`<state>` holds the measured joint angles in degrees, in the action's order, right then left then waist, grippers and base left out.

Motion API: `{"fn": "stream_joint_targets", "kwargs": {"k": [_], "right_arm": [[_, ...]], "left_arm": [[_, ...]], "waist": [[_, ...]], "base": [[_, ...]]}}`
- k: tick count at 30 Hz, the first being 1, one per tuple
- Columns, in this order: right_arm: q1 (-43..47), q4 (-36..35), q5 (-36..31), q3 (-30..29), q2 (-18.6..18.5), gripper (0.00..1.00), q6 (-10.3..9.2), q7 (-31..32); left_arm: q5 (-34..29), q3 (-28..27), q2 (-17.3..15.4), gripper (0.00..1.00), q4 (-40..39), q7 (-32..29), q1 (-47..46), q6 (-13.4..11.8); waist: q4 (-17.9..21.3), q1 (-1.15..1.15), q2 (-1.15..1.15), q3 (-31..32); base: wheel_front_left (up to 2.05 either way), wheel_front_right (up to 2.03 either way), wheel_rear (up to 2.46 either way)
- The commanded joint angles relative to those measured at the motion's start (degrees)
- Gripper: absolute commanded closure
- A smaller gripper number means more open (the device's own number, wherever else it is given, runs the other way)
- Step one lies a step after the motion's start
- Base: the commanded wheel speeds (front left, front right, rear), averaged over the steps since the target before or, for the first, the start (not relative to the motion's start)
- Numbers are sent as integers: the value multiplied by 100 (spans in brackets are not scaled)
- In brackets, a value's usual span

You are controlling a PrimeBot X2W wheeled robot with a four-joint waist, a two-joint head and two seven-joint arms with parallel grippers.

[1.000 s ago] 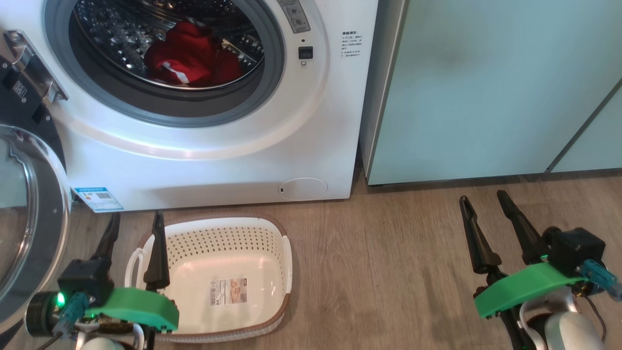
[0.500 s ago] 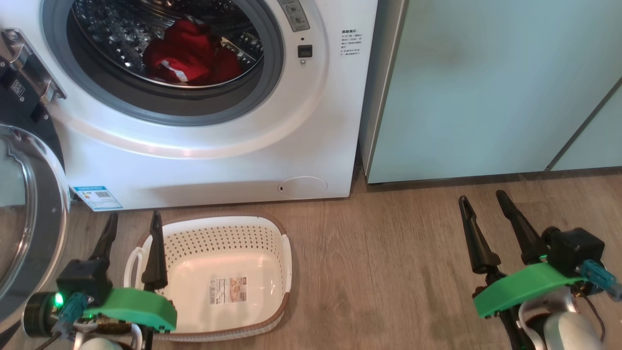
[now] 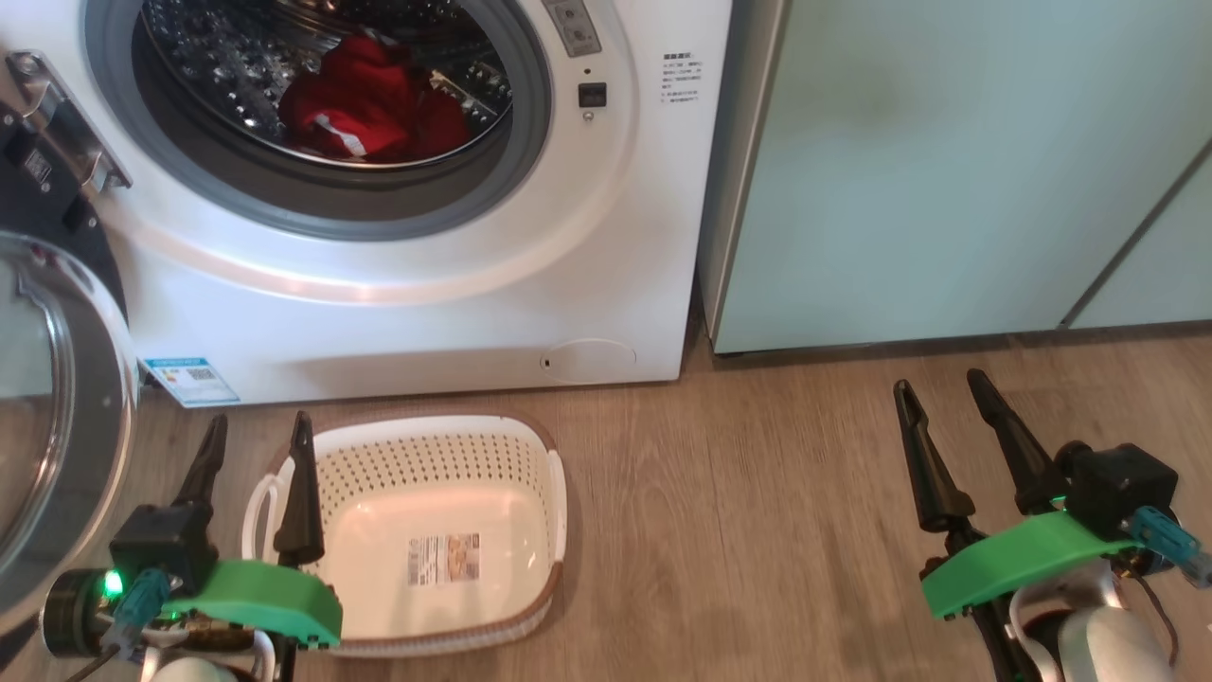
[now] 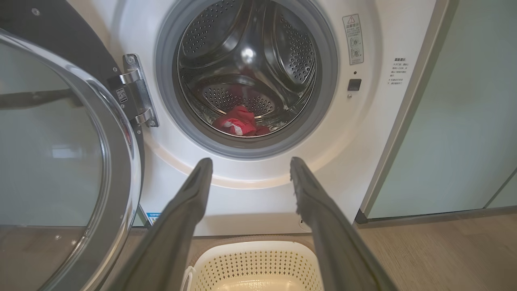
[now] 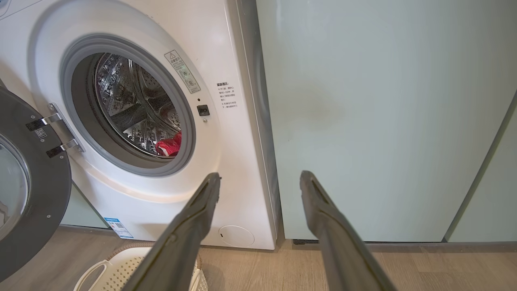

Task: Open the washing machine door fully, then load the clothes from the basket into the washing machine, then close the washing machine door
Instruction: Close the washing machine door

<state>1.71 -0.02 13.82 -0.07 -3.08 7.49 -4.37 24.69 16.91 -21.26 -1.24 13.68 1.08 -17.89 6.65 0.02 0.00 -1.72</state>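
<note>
The washing machine (image 3: 426, 313) had a smooth, glossy white front, with a matt grey rubbery ring (image 3: 535, 161) around a shiny perforated steel drum (image 4: 242, 56). The washing machine door (image 5: 44, 202) showed a dark smooth rim, clear glass (image 4: 48, 141) and a bright polished metal hinge (image 3: 62, 123). The clothes (image 3: 379, 109) were soft, crumpled red cloth. The basket (image 3: 559, 483) was smooth cream plastic with perforated walls, a brown rim and a paper-looking label (image 3: 443, 559). The floor (image 3: 757, 530) looked like matt grained wood. The cabinet panels (image 3: 947, 170) were smooth with a faint sheen. The left claw (image 3: 259, 420) and right claw (image 3: 939, 382) had dark matt fingers and smooth green plastic covers (image 3: 1023, 559).
</note>
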Motion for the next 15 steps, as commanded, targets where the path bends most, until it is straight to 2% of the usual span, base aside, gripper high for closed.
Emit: {"fn": "stream_joint_targets", "kwargs": {"k": [1, 9, 15], "right_arm": [[-174, -208, -33, 85, -3, 0, 0, -25], [-164, -235, -40, 71, 5, 0, 0, -15], [-163, -202, -31, 51, 8, 0, 0, -20]], "left_arm": [[-34, -191, -150, 0, -155, 37, -272, -51], [-5, -185, -179, 0, -159, 37, -279, -29], [6, -173, -186, 0, -136, 45, -272, -23]], "waist": [[0, -2, 0, 9], [0, -2, 0, -3], [-3, -2, 0, 25]], "base": [[-170, 170, 0], [-185, 185, 0], [-103, 103, 0]]}}
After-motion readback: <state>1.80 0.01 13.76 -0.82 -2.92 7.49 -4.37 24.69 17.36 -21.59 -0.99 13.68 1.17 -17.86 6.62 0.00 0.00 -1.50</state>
